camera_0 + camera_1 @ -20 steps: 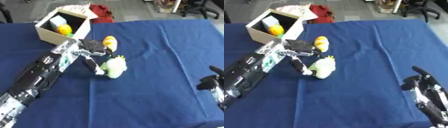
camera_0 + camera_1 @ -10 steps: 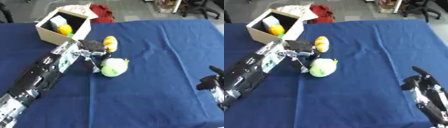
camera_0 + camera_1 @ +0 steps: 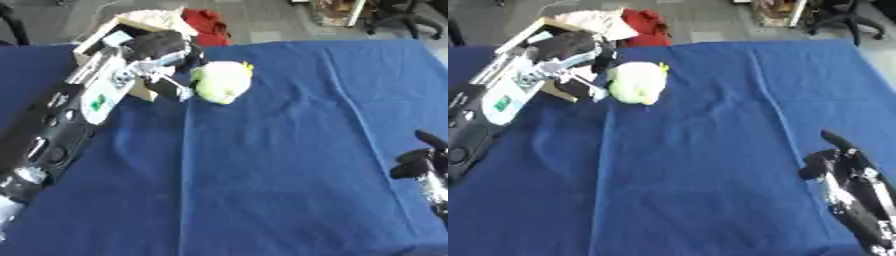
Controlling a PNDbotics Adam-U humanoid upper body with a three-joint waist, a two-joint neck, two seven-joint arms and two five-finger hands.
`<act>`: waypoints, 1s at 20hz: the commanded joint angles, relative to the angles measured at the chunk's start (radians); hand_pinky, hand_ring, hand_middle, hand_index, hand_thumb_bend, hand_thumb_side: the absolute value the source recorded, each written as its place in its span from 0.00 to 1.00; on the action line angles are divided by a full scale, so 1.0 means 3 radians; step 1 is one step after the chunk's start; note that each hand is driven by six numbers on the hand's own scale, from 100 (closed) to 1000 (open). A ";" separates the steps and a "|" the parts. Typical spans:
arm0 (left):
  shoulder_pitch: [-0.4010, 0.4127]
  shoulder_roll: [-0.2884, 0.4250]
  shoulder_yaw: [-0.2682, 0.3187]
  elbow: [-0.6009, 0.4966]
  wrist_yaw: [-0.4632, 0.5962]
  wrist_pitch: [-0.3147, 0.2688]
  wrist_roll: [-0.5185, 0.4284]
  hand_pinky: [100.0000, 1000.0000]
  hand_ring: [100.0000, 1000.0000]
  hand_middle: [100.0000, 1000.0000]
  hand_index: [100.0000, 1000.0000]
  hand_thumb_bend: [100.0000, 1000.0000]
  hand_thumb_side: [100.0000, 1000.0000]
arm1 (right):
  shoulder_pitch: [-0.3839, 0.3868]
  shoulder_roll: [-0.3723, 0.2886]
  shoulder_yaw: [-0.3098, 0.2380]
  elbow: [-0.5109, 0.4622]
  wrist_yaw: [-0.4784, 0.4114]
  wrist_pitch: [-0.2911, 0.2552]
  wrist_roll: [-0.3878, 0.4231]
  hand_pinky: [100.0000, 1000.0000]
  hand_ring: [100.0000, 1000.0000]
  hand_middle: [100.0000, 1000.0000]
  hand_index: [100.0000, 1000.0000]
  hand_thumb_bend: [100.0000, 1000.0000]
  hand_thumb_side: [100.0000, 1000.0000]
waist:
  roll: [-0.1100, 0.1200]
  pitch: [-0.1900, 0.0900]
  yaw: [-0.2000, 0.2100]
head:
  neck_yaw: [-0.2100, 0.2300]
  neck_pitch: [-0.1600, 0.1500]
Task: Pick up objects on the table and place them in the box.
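Change: half a second ago the pale green plush toy [image 3: 220, 81] lay on the blue desk [image 3: 289, 150]; now it is raised and carried up beside the box [image 3: 103, 44].
Left robot hand [image 3: 162, 52]: fingers curled, grasping the toy at its left side.
Toy position: just right of that hand, close to the box, not yet over its opening.
Orange object: seen earlier by the hand, now hidden.
Right robot hand [image 3: 837, 165]: idle at the lower right, fingers relaxed.
Meaning: pick appears done; placing remains.
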 commanded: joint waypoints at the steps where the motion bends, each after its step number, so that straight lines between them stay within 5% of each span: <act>1: -0.0078 0.0210 0.0239 0.0139 -0.0124 0.0299 0.0187 0.62 0.32 0.24 0.52 0.06 0.05 | -0.0011 -0.0043 -0.0025 -0.0031 0.0008 -0.0002 -0.0012 0.55 0.53 0.54 0.91 0.00 0.37 | -0.0019 -0.0103 0.0011 | -0.0026 -0.0051; 8: -0.0131 0.0284 0.0592 0.0889 -0.0379 0.0886 0.0751 0.63 0.36 0.29 0.57 0.00 0.06 | -0.0014 -0.0046 -0.0027 -0.0029 0.0014 -0.0003 -0.0013 0.55 0.53 0.54 0.91 0.00 0.37 | -0.0023 -0.0101 0.0034 | -0.0052 -0.0080; 10: -0.0139 0.0281 0.0640 0.1067 -0.0392 0.0987 0.0872 0.66 0.42 0.36 0.64 0.00 0.07 | -0.0016 -0.0046 -0.0027 -0.0028 0.0014 -0.0003 -0.0013 0.55 0.53 0.54 0.91 0.00 0.37 | -0.0026 -0.0101 0.0037 | -0.0056 -0.0087; 12: -0.0137 0.0277 0.0648 0.1183 -0.0392 0.1016 0.0915 0.72 0.57 0.54 0.80 0.00 0.10 | -0.0017 -0.0047 -0.0028 -0.0027 0.0015 -0.0003 -0.0013 0.55 0.53 0.54 0.91 0.00 0.37 | -0.0028 -0.0099 0.0038 | -0.0058 -0.0090; 16: -0.0130 0.0281 0.0662 0.1265 -0.0374 0.0979 0.0922 0.81 0.74 0.77 0.92 0.00 0.50 | -0.0016 -0.0047 -0.0030 -0.0026 0.0016 -0.0004 -0.0014 0.56 0.53 0.54 0.91 0.00 0.37 | -0.0030 -0.0096 0.0040 | -0.0066 -0.0093; 20: -0.0123 0.0307 0.0677 0.1216 -0.0353 0.0976 0.1031 0.85 0.80 0.84 0.96 0.02 0.62 | -0.0015 -0.0048 -0.0035 -0.0025 0.0018 -0.0003 -0.0019 0.56 0.53 0.54 0.91 0.00 0.37 | -0.0030 -0.0093 0.0039 | -0.0073 -0.0093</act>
